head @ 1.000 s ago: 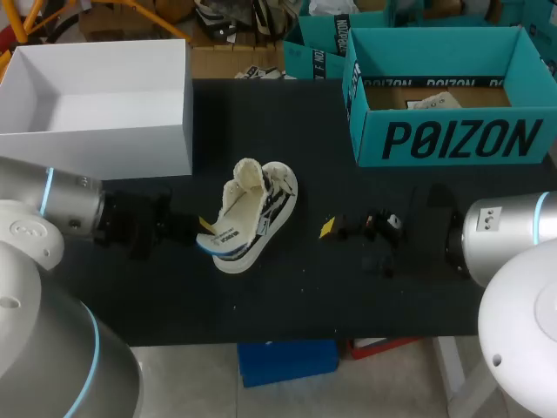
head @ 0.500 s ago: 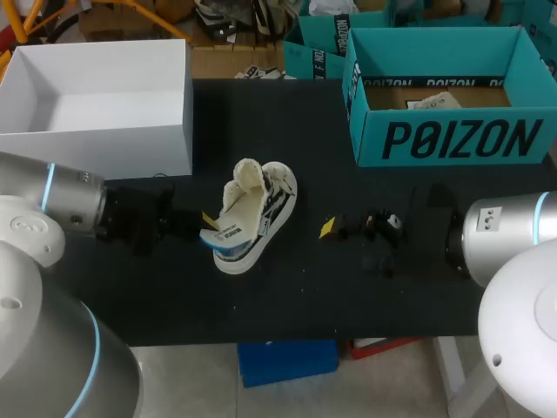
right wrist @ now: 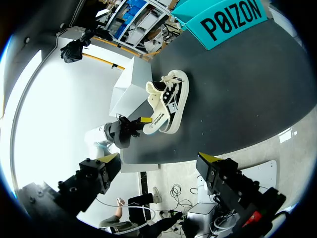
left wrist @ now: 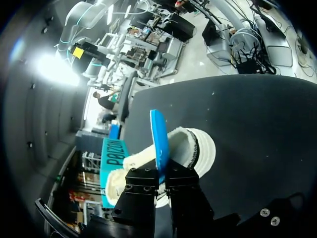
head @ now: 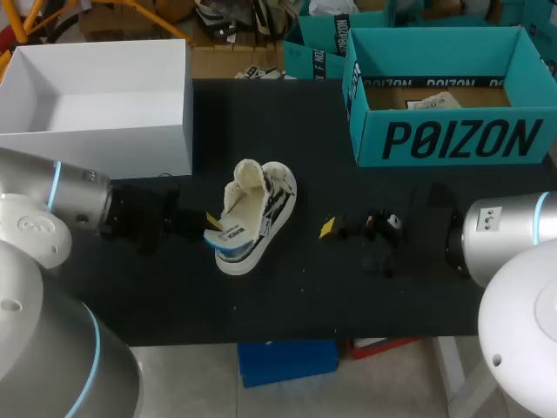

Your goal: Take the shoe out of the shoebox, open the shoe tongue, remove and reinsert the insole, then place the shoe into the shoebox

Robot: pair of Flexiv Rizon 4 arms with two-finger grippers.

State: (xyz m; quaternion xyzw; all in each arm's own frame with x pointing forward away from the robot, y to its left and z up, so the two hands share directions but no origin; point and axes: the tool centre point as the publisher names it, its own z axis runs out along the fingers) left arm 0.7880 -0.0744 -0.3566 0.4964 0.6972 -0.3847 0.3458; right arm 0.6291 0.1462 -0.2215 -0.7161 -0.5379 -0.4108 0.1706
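Observation:
A cream and black sneaker lies on the black table, its opening facing up. An insole, cream on top and blue underneath, sticks out of its heel end. My left gripper is at that end, shut on the insole. In the left wrist view the blue insole stands edge-on between the black fingers of my left gripper, with the sneaker just ahead. My right gripper hangs open above the table to the sneaker's right, holding nothing. The right wrist view shows the right gripper wide open, far from the sneaker.
The teal shoebox stands open at the back right, with paper inside. A white open box sits at the back left, close behind my left arm. Bare table lies between the sneaker and the teal shoebox.
My left gripper has moved a little to the right toward the sneaker, carrying the insole's end with it. The right arm has stayed still.

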